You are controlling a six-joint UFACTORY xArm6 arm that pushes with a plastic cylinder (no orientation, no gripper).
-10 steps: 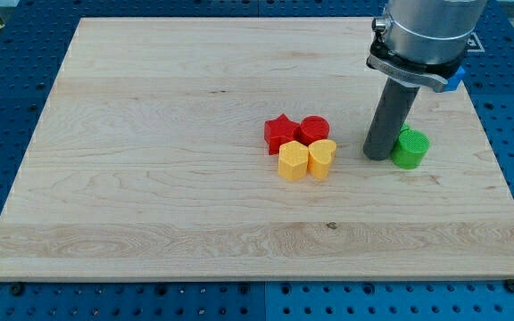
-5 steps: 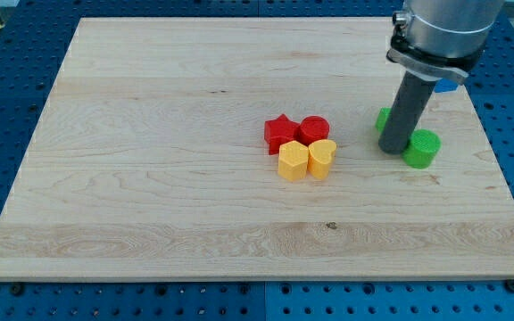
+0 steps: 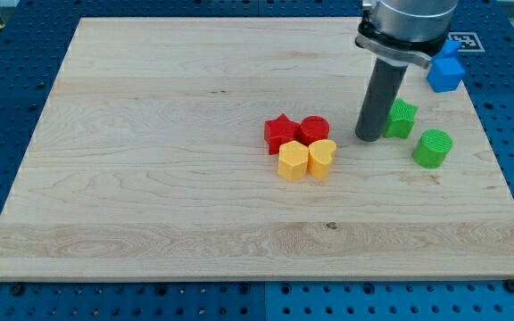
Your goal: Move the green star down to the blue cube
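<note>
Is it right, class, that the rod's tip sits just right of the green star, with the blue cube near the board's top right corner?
Not quite. The camera view shows my tip just left of the green star, not right. The blue cube is indeed near the top right corner.

My tip (image 3: 368, 137) rests on the wooden board (image 3: 150, 178), touching or just beside the green star (image 3: 402, 118) on the view's right; the rod hides their meeting edge, so contact is uncertain. The green cylinder (image 3: 433, 148) lies further to the view's right and lower, apart from the star. The blue cube (image 3: 444, 74) sits above both, near the board's edge. Left of my tip cluster the red star (image 3: 280, 133), red cylinder (image 3: 314, 130), yellow hexagon-like block (image 3: 293, 161) and yellow heart (image 3: 322, 158).
</note>
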